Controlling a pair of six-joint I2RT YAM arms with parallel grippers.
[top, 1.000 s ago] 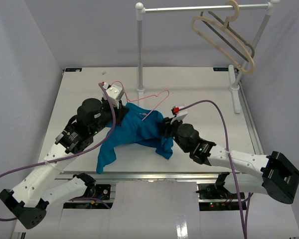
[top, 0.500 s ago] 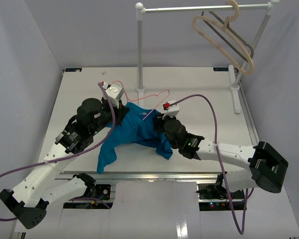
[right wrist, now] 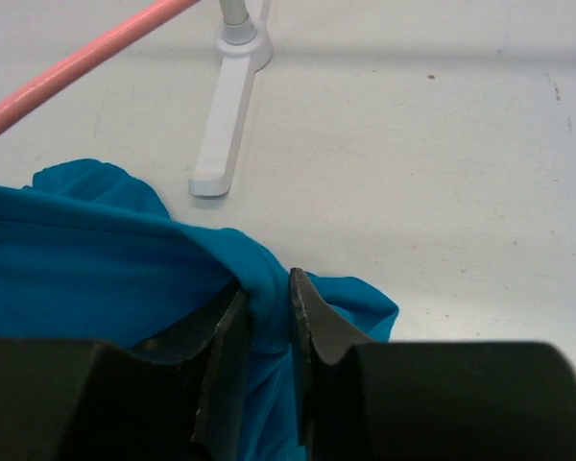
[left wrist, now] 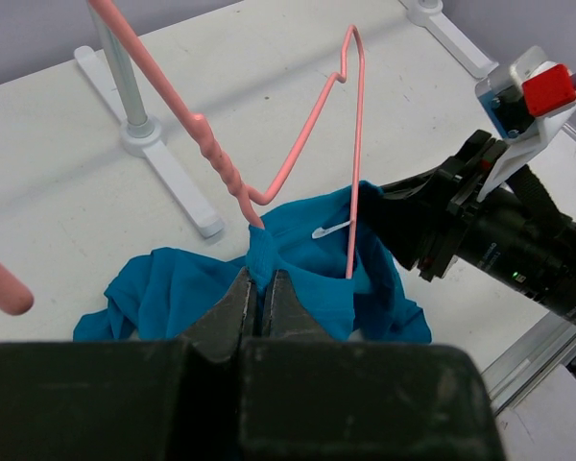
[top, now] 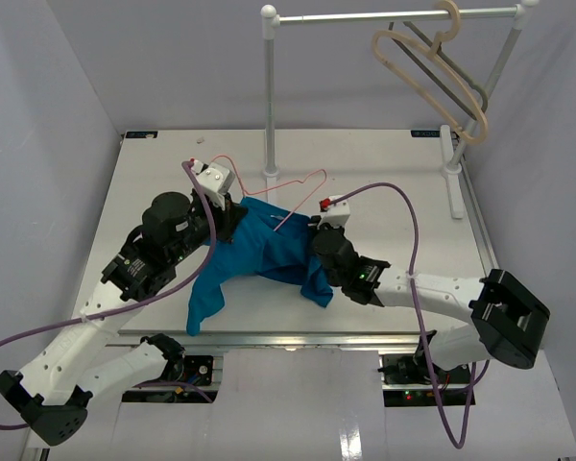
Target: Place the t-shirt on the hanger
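1. Far side first: a white rack (top: 269,96) stands on the desk (top: 394,163), post upright and rail running right. Beige hangers (top: 432,67) dangle from the rail's far right end, well apart from the cloth.
2. One of the rack's flat white feet (right wrist: 226,125) lies on the desk just beyond the cloth in the right wrist view.
3. Purple cables (top: 403,206) arc over both arms. The right one loops above the desk to the right of the garment.
4. The t-shirt (top: 259,254), teal-blue, sits bunched mid-desk between the two arms. One end trails toward the near-left edge.
5. The hanger (top: 302,187), thin and pink, lies along the t-shirt's far side. One slim arm dips down into the cloth near the neck, and its bent corner points far-right over bare desk.
6. The left pincer (left wrist: 259,293) has its jaws together, nipping a raised edge of the t-shirt right where the hanger's other arm meets the cloth.
7. The right pincer (right wrist: 266,307) is clamped on a fold of the t-shirt at its right side, teal cloth squeezed between the two dark fingers (right wrist: 232,322).
8. The right arm's black wrist crowds in close on the hanger's right, carrying a white housing with a red cap (left wrist: 547,91).
9. A small white neck label (left wrist: 331,230) shows beside the hanger's arm, too small to read.
10. The desk is plain white with faint specks, a metal rail runs along its near edge, and pale lilac-grey walls (top: 48,115) close in on the left, far and right.
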